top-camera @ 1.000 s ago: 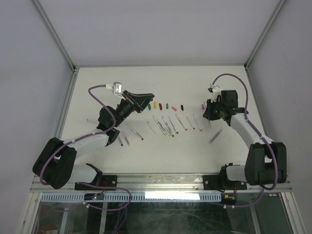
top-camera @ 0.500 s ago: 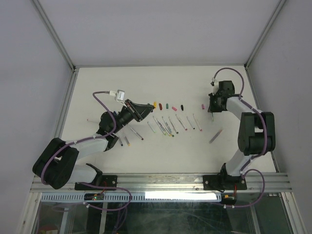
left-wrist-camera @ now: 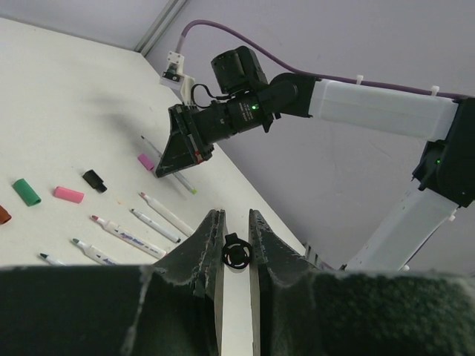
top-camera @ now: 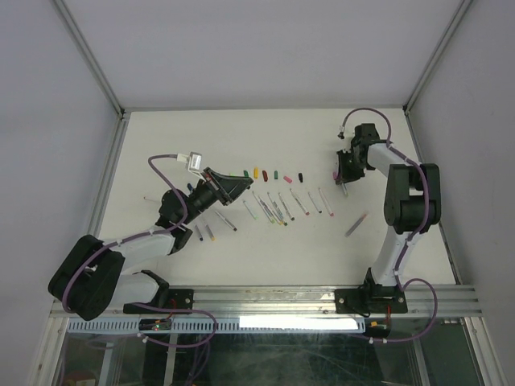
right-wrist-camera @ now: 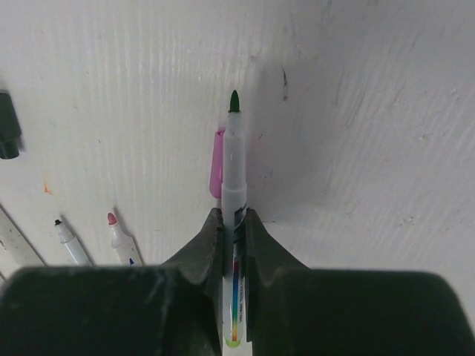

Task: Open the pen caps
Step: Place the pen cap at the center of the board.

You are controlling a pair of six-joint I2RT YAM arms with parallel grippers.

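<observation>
Right gripper (right-wrist-camera: 234,215): jaws clenched on a slim white pen barrel with a bare dark-green tip (right-wrist-camera: 234,159). The tip points away from the wrist, low over the white worktop (right-wrist-camera: 371,111). A pink bullet-shaped plastic cap (right-wrist-camera: 217,167) lies on the worktop just beside the barrel.

Left gripper (left-wrist-camera: 236,216): jaws nearly together, pinching a small black ring-shaped piece (left-wrist-camera: 236,252). Cannot tell whether it is a cap.

Loose caps lie in a line across the middle of the worktop: green cap (top-camera: 245,173), yellow cap (top-camera: 256,171), maroon cap (top-camera: 264,176), second green cap (top-camera: 275,173), red-pink cap (top-camera: 287,176), black cap (top-camera: 300,176).

Uncapped white pens (top-camera: 282,205) lie side by side just nearer the arms. One grey pen (top-camera: 355,223) lies apart, to the right.
</observation>
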